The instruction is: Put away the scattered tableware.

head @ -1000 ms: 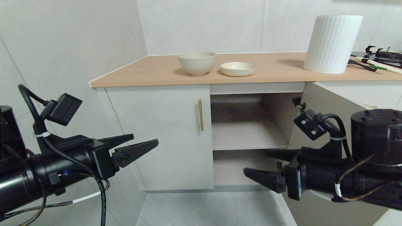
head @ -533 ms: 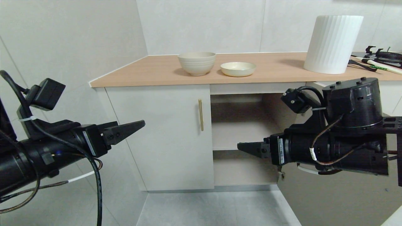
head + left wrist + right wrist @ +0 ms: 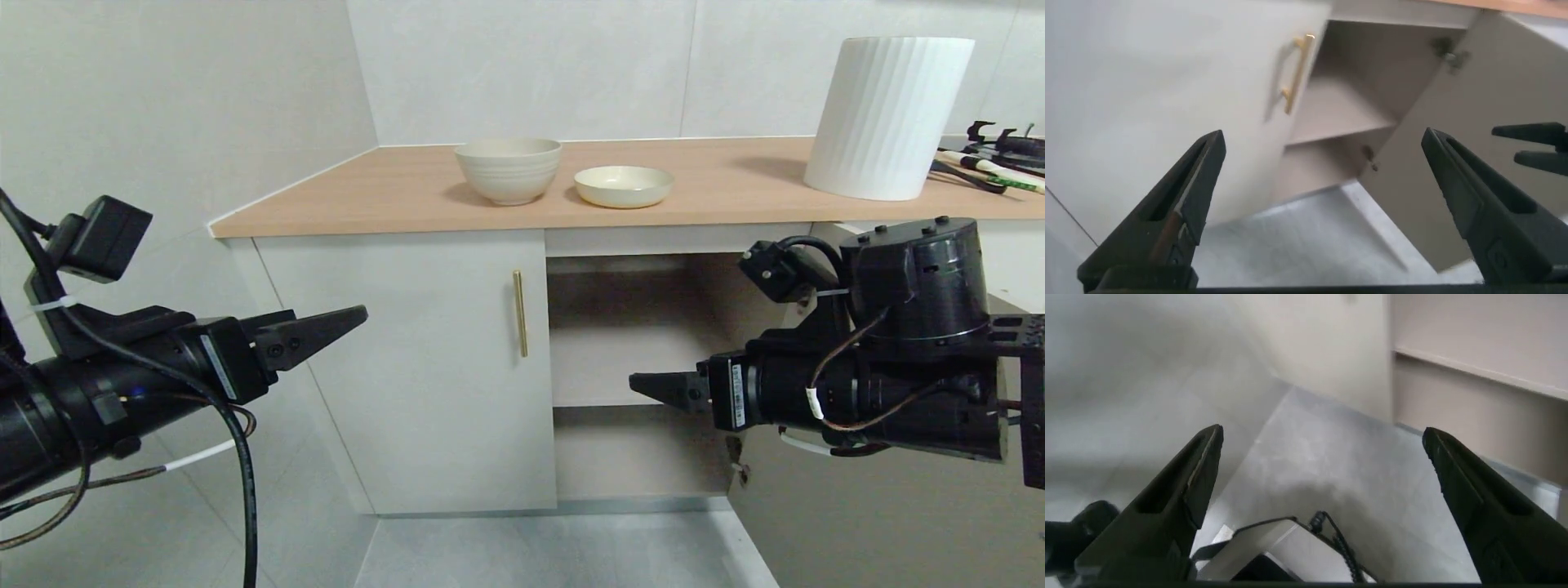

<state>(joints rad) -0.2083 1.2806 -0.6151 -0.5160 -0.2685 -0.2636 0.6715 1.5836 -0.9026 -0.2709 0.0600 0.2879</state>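
A ribbed beige bowl point(image 3: 508, 169) and a shallow cream dish point(image 3: 624, 185) stand side by side on the wooden countertop point(image 3: 392, 196), above the cabinet. My left gripper point(image 3: 353, 315) hangs open and empty in front of the shut cabinet door, well below the counter; in the left wrist view its fingers point(image 3: 1323, 137) spread wide. My right gripper point(image 3: 642, 383) is open and empty too, pointing left in front of the open cabinet compartment point(image 3: 637, 359). Its fingers point(image 3: 1323, 434) are spread over the floor.
A tall white ribbed cylinder point(image 3: 890, 114) stands on the counter at the right, with utensils point(image 3: 992, 163) beyond it. The left door has a brass handle point(image 3: 518, 313). The right door point(image 3: 816, 506) is swung open beneath my right arm. Inside is a shelf point(image 3: 629, 388).
Both grippers turned slightly. The right arm moved at about the same height; the left gripper drew back left and up. The head camera shifted slightly.
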